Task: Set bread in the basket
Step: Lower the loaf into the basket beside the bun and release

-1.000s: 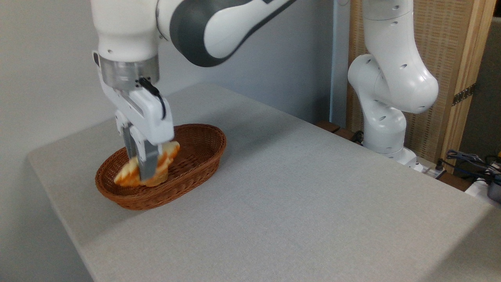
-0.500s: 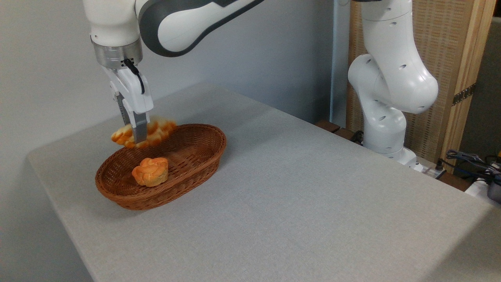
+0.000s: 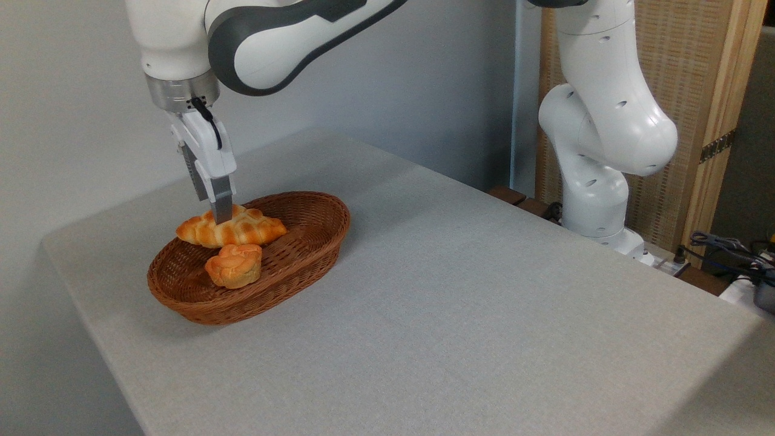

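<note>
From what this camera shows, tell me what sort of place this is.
Probably a robot lab or test bench, not a kitchen: a white Franka arm's gripper over a plain grey table, loose cables at the right, and a long braided loaf staged in an oval reddish-brown wicker basket.

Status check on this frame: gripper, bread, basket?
Gripper at the bread's top, grip unclear. Bread across the basket, behind the knotted bun. Nothing in the way.
</note>
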Robot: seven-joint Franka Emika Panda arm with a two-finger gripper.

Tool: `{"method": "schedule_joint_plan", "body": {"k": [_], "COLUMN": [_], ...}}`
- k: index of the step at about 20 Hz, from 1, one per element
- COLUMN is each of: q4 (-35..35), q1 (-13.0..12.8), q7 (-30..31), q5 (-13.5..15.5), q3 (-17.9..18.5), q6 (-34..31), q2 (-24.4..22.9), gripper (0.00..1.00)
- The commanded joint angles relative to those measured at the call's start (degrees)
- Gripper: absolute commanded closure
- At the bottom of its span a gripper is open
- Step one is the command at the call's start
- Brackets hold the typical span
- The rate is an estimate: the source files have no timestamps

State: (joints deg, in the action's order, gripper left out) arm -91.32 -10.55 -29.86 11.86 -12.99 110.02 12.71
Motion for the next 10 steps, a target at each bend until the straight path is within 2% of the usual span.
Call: {"method": "schedule_joint_plan", "body": {"k": [1,4,7,10], "q4": [0.0,0.0,0.0,0.0], "q1": [0.3,0.3,0.3,0.3], "q7": [0.1,-0.8,-1.3,-5.6], "q5": [-1.7,-3.9,-8.7,-9.4], "q3": [5.3,10.3,14.0,18.5], "q6": [-0.2,-0.4,-1.1,-2.3], "q2": [-2.2,-3.5,-3.7,-3.7], "gripper": [0.00,0.00,0.00,0.00]}}
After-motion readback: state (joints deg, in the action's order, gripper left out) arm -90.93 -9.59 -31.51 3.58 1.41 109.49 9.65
